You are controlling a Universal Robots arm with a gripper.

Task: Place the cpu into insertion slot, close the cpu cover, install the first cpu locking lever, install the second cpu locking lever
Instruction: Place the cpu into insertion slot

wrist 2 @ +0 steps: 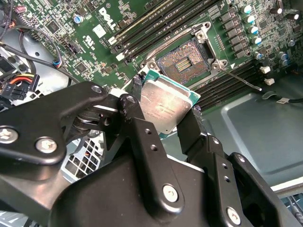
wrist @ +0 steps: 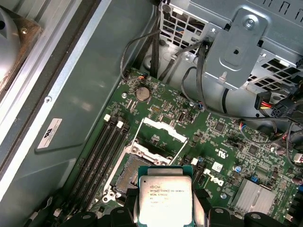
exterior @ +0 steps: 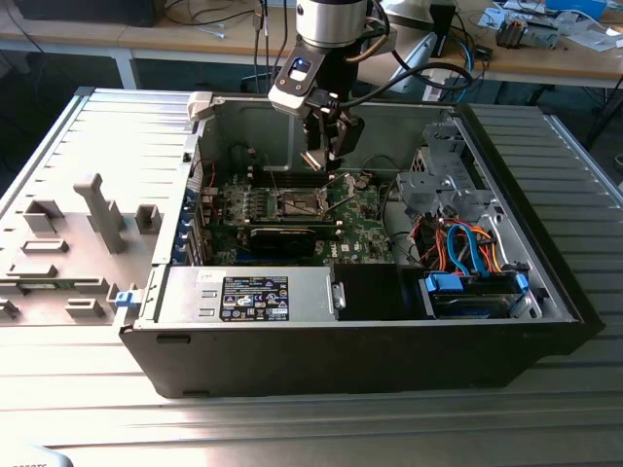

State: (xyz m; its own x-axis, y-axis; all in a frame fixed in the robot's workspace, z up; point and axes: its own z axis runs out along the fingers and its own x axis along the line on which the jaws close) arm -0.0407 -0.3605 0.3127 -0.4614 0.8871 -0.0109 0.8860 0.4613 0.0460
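My gripper (exterior: 327,163) hangs inside the open computer case, just above the green motherboard (exterior: 355,206). It is shut on the cpu (wrist 2: 165,106), a flat square chip with a silvery top, pinched at two opposite edges by the black fingers (wrist 2: 190,126). The chip is tilted and held clear of the board in both wrist views, cpu (wrist: 164,201). Just beyond it lies the insertion slot (wrist 2: 187,61), dark-centred and bare. Its near part is hidden by the chip in the first wrist view, insertion slot (wrist: 125,174). The cpu cover (wrist: 163,128) is flipped open past the socket. A thin locking lever (wrist 2: 244,80) sticks out sideways.
Empty memory slots run beside the socket. A long black card (exterior: 282,236) lies in front of it. A metal drive cage (exterior: 438,180) and coloured cables (exterior: 467,248) fill the exterior view's right of the case. The power supply (exterior: 258,295) sits at the front.
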